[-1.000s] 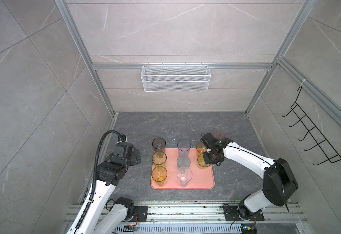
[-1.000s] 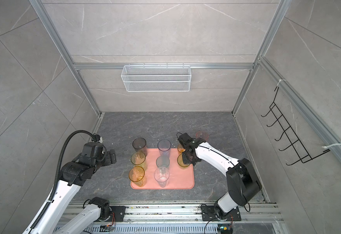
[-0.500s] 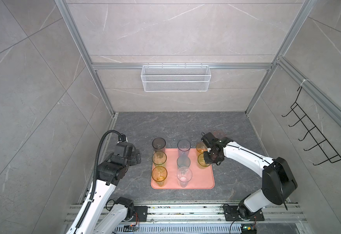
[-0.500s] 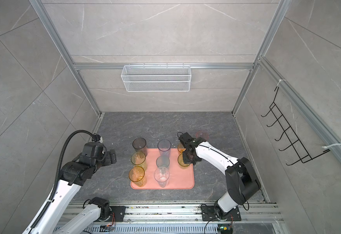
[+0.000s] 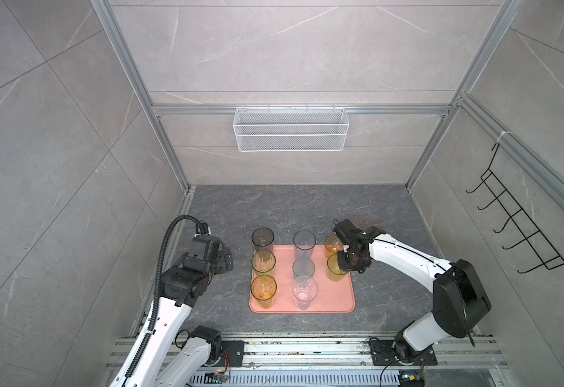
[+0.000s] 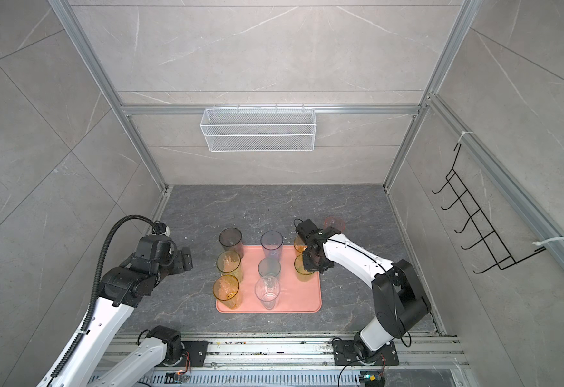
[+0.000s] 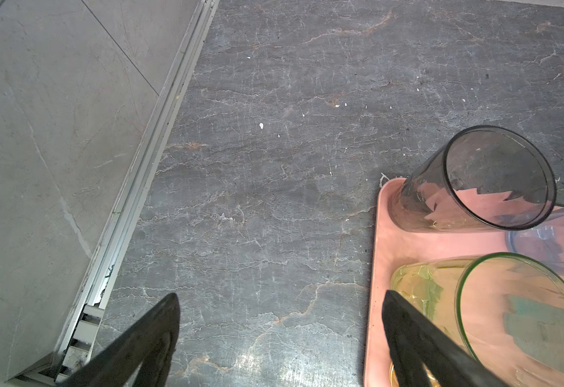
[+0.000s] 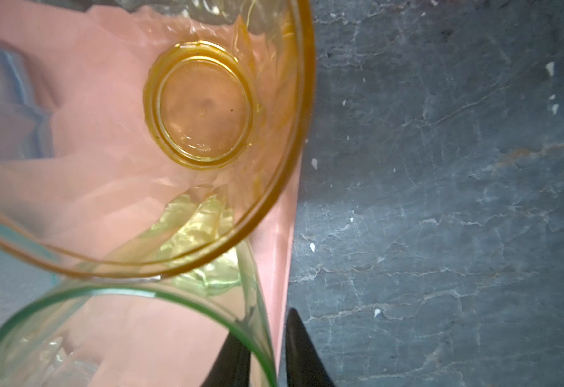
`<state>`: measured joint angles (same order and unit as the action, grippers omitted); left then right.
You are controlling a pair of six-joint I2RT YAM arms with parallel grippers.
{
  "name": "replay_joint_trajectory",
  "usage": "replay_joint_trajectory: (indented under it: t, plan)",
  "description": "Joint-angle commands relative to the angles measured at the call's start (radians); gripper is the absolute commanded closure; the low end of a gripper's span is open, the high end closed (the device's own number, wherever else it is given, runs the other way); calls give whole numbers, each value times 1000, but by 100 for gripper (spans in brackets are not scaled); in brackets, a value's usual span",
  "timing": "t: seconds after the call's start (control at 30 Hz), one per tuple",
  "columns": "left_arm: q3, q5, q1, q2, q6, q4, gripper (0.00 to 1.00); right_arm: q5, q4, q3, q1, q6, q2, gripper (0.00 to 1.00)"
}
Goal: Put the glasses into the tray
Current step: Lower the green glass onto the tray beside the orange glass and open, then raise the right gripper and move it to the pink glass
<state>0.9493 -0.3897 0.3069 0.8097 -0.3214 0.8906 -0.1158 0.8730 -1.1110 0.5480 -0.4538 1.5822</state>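
Grey stone bench (image 5: 307, 207). Right gripper (image 8: 264, 321), jaws slightly parted, straddles yellow-green glass (image 5: 334, 273) wall at tray (image 5: 337, 301) right edge. Pink glass (image 5: 362, 221) stands off-tray just beyond. Left gripper (image 7: 280, 295) spread wide, empty, farther.

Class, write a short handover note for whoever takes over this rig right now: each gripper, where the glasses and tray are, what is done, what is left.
Left gripper: open, empty, over the table beside the tray.
Right gripper: jaws slightly parted astride the wall of the yellow-green glass in the tray's right column.
Done: eight glasses stand in the tray.
Left: the pink glass is on the table beyond the tray's far right corner, partly hidden by the right arm. The tray's near right spot is free.
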Motion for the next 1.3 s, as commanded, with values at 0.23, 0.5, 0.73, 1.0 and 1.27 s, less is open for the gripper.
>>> replay_joint_trajectory:
  t: [0.23, 0.5, 0.73, 1.0, 1.27]
  plan:
    - [-4, -2, -7, -6, 6, -12, 5, -18, 105, -108, -4, -1, -76, 67]
    - [-4, -2, -8, -11, 6, -13, 5, -34, 74, -158, -5, 12, -177, 65]
    - [-3, -1, -8, -12, 4, -13, 5, -136, 2, -186, -14, -8, -212, 56]
    - [-3, 0, -8, -11, 6, -15, 5, -157, -100, -202, -63, 18, -182, 51]
    - [-3, 4, -8, -10, 5, -16, 5, -143, -162, -201, -137, 7, -146, 45]
